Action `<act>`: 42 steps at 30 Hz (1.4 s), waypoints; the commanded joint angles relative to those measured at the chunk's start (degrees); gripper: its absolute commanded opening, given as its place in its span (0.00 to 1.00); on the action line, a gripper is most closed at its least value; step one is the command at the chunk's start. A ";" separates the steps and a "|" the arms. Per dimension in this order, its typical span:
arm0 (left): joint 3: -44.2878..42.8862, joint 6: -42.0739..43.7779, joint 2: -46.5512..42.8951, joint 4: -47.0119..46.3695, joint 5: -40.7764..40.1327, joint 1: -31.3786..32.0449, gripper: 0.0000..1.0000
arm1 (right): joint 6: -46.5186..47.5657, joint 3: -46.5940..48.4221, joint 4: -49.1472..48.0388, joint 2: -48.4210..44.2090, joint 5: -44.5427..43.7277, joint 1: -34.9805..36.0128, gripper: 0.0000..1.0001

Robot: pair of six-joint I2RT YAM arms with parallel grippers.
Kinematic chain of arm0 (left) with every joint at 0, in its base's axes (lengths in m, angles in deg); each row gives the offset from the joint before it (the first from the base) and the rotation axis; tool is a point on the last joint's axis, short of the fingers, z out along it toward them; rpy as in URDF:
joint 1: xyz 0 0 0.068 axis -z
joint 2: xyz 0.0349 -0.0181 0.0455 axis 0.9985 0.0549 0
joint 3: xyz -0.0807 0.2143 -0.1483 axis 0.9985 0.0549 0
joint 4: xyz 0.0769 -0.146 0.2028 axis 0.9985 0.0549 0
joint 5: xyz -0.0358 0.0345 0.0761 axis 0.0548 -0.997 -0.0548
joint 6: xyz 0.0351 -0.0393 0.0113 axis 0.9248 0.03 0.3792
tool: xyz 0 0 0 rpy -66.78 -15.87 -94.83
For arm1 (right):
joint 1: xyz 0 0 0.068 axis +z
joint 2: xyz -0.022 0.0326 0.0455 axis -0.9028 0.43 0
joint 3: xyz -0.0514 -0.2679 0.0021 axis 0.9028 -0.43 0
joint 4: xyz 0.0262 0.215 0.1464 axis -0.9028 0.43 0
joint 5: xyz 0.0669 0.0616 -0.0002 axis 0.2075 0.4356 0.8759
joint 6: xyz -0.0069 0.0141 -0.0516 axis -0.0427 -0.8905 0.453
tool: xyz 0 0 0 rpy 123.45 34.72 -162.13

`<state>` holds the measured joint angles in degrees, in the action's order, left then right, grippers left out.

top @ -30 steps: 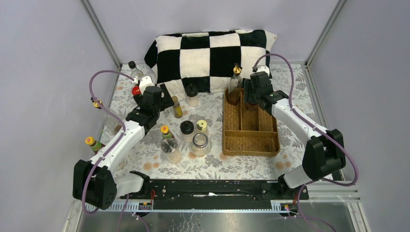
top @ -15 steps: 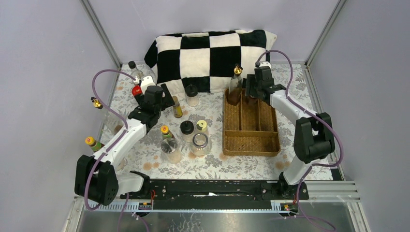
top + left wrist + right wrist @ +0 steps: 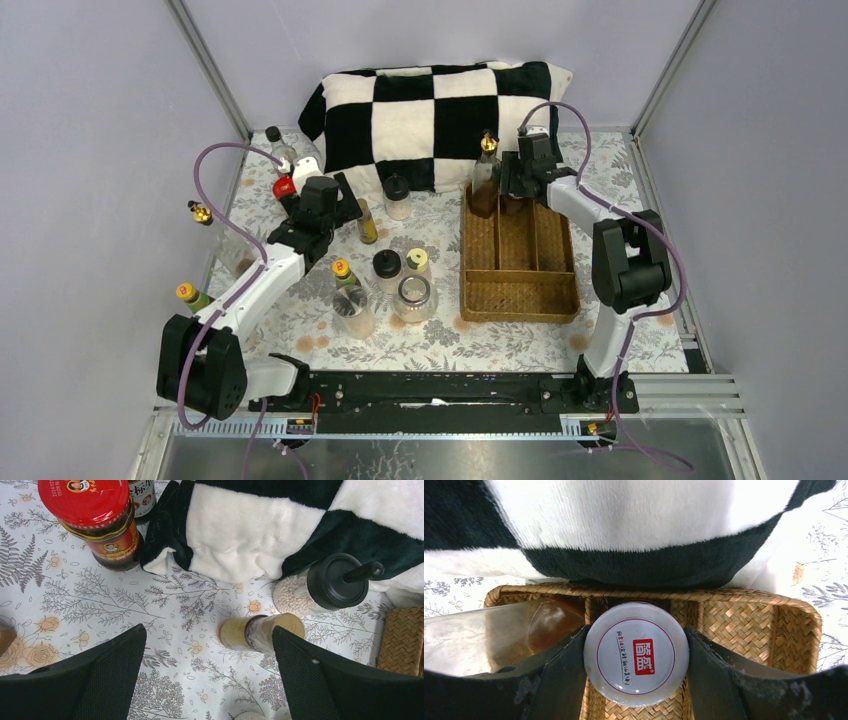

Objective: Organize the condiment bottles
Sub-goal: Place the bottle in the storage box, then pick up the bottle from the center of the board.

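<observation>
Top view: my right gripper [image 3: 513, 186] stands at the wicker tray's [image 3: 520, 296] far end, beside a gold-topped bottle [image 3: 486, 170]. Left wrist: my left gripper [image 3: 207, 672] gapes empty near a mustard-coloured bottle [image 3: 260, 632]. Right wrist: I clasp the white-lidded jar [image 3: 636, 652] over the middle compartment. This is placing, I judge; next comes seating and letting go.

Rough woven wicker tray [image 3: 744, 610], plush cloth pillow [image 3: 240, 535] — smooth glossy lid on the white-lidded jar [image 3: 636, 652].

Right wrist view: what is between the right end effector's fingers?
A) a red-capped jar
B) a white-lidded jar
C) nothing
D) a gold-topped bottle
B: the fingers of the right end effector press both sides of a white-lidded jar, over the wicker tray.
</observation>
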<state>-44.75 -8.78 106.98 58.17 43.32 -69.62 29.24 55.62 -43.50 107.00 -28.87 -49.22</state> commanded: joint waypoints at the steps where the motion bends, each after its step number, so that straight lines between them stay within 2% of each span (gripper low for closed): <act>1: 0.71 1.02 0.00 -2.80 -0.42 -0.36 0.99 | 0.56 4.38 -5.34 0.21 0.29 -0.14 0.62; 6: 0.95 1.12 -0.41 -2.80 -0.04 -0.36 0.99 | 0.82 4.85 -5.48 1.62 -0.43 -0.11 0.64; 12: 1.02 1.35 -1.13 -2.45 0.27 -0.45 0.99 | 0.49 4.14 -4.31 1.06 -1.70 -0.14 0.90; 16: 0.84 1.21 -1.45 -2.20 0.83 -0.49 0.99 | 0.03 1.96 -3.94 -2.00 -1.98 -0.11 0.99; 21: 0.60 1.22 -2.33 -1.39 1.42 -0.50 0.99 | -1.44 -1.13 0.47 -8.60 -6.40 -0.10 0.98; 25: -0.12 1.65 -2.43 -0.84 1.33 -0.47 0.99 | -3.34 -6.37 6.12 -17.92 -9.12 0.14 0.94; 30: -1.38 1.37 -1.20 -0.98 2.42 -0.46 0.99 | -5.22 -12.13 13.51 -29.62 -7.87 1.74 0.91; 34: -1.87 0.73 -0.10 -1.63 3.95 -0.45 0.97 | -5.41 -12.72 18.44 -36.66 -7.39 10.65 0.90; 36: -1.76 0.56 -0.09 -1.64 4.27 -0.45 0.96 | -5.83 -11.93 18.69 -38.02 -2.74 16.12 0.90; 39: -1.09 0.27 -1.22 -1.43 4.00 -0.46 0.96 | -5.94 -7.94 18.27 -35.27 3.52 24.62 0.90; 42: -0.83 0.10 -2.75 -0.49 3.63 -0.49 0.96 | -3.30 -2.78 16.18 -28.85 8.18 28.86 0.91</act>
<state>-45.10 -8.23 106.34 57.93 46.95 -69.66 24.06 46.11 -26.37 71.74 -28.98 -25.27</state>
